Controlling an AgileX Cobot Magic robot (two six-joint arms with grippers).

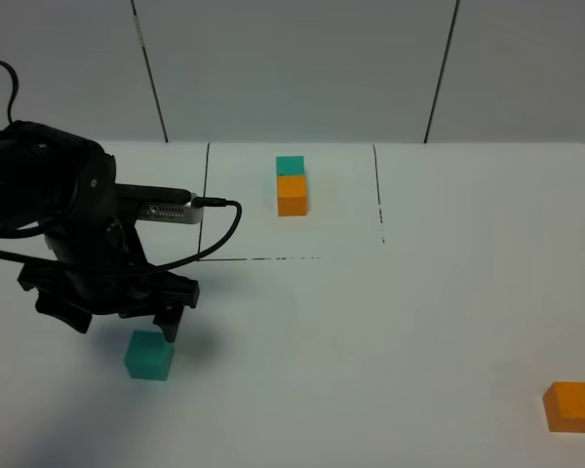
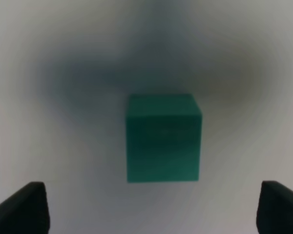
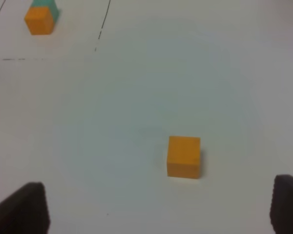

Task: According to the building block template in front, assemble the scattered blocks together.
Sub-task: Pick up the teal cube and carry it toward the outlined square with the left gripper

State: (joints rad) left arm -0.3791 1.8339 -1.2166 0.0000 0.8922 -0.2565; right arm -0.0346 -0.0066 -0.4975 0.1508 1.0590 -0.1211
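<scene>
The template pair [image 1: 292, 185], a teal cube behind an orange cube, sits at the back inside a thin black drawn outline [image 1: 379, 200]. A loose teal cube [image 1: 148, 355] lies at the front left. My left gripper [image 1: 119, 324] hovers just behind and above it, open. In the left wrist view the teal cube [image 2: 163, 138] lies ahead of the two spread fingertips [image 2: 22, 208]. A loose orange cube [image 1: 571, 407] lies at the front right. In the right wrist view my right gripper [image 3: 156, 208] is open, with the orange cube [image 3: 183, 156] ahead of it. The right gripper is out of the exterior view.
The white table [image 1: 390, 331] meets a pale panelled wall at the back. A black cable [image 1: 219, 229] loops from the left arm's wrist camera. The template [image 3: 40, 18] shows far off in the right wrist view.
</scene>
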